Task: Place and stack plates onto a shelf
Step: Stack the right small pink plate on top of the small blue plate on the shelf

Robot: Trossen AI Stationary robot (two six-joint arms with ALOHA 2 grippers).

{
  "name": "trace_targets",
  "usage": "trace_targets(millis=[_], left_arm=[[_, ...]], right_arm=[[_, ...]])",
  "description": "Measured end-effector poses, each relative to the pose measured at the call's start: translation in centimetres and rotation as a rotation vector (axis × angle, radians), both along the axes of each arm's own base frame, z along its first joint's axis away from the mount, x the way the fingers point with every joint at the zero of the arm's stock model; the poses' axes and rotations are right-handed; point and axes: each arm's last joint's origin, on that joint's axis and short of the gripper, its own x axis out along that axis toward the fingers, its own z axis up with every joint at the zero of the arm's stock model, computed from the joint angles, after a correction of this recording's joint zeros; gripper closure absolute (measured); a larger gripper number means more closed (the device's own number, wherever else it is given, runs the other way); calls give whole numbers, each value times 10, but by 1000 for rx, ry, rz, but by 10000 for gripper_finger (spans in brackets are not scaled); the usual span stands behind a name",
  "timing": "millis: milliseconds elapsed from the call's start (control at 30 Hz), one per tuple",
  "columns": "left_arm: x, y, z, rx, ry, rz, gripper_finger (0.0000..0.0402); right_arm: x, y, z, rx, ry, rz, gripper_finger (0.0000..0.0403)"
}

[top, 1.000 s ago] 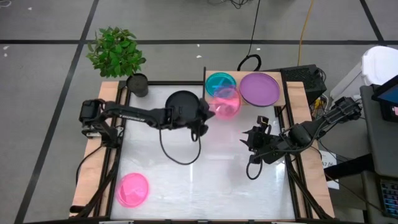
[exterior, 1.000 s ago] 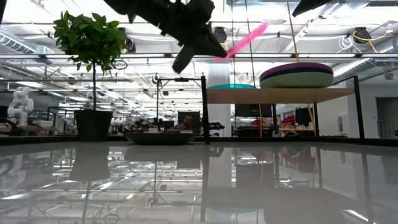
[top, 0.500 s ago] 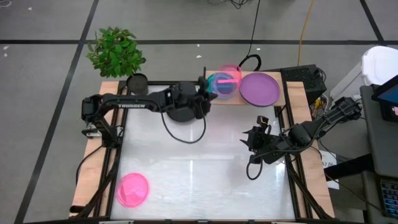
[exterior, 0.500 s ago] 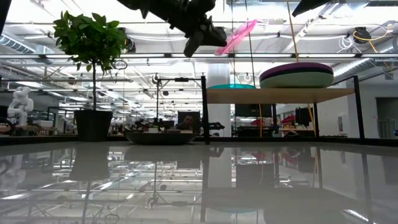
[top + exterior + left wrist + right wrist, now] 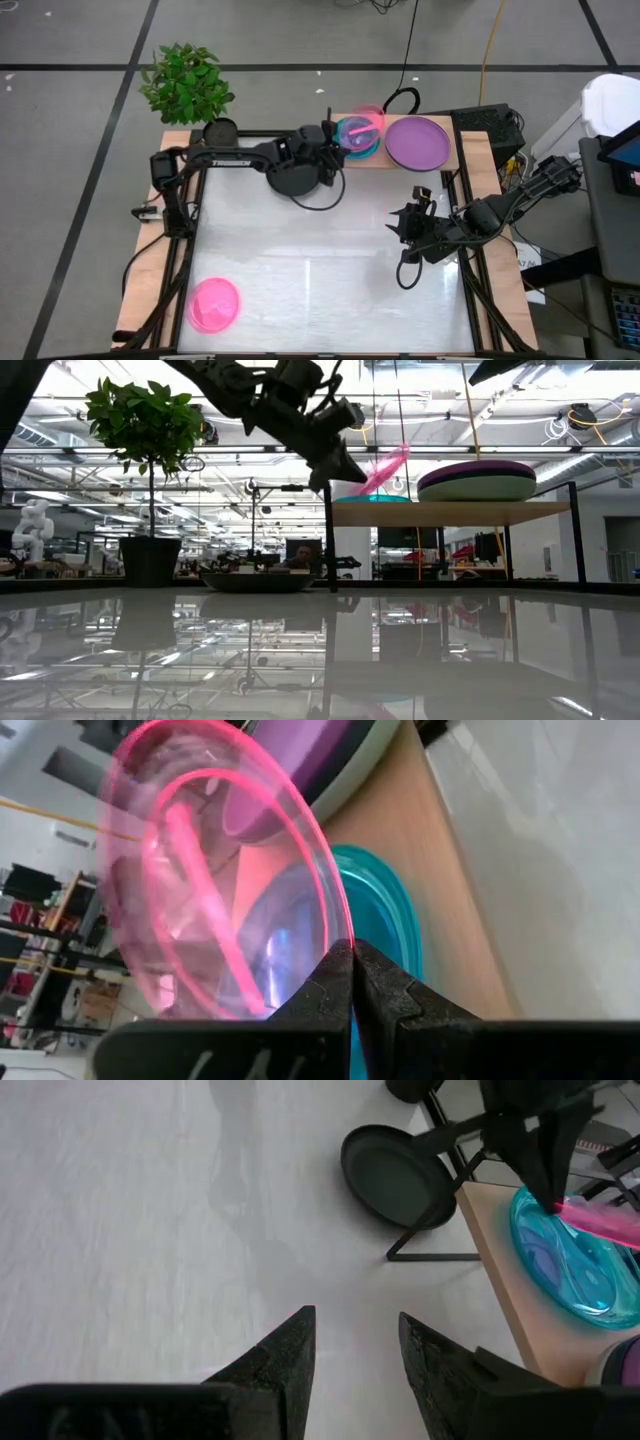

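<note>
Since the earlier frame, the left arm is seen extended further toward 12 o'clock, and the pink plate (image 5: pixel 361 127) it carries is now being held over the shelf (image 5: pixel 400 160) rather than short of it, lower and closer to the board in the low view. The left gripper (image 5: pixel 352 952) is being kept pressed together on the plate's rim, pinching the thin edge between its fingers. The plate is being held steeply tilted, its face not yet level, directly above the cyan plate (image 5: pixel 352 140) that is lying on the shelf's 9 o'clock half. The purple plate (image 5: pixel 417 142) is resting on top of a stack at the shelf's 3 o'clock half.

The deciding relation is judged to be this: the cyan plate is lying just below and slightly beyond the fingers, so the pink plate is needing to be levelled and lowered onto it. The left arm is plainly the nearer one.

The right gripper (image 5: pixel 355 1342) is waiting with fingers spread, empty, near the surface's 3 o'clock edge. A black plate (image 5: pixel 298 176) and a second pink plate (image 5: pixel 213 304) are remaining on the surface (image 5: pixel 330 270).
</note>
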Motion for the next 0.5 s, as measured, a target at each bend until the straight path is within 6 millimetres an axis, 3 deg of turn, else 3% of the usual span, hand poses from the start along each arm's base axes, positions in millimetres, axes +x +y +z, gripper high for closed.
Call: trace_targets(millis=[233,500], left_arm=[[1,1,-1,-2,-10,11,399],[-5,16,-2,-39,-16,84,398]], right_arm=[[0,0,0,-6,4,7,276],[0,0,0,-4,4,7,276]])
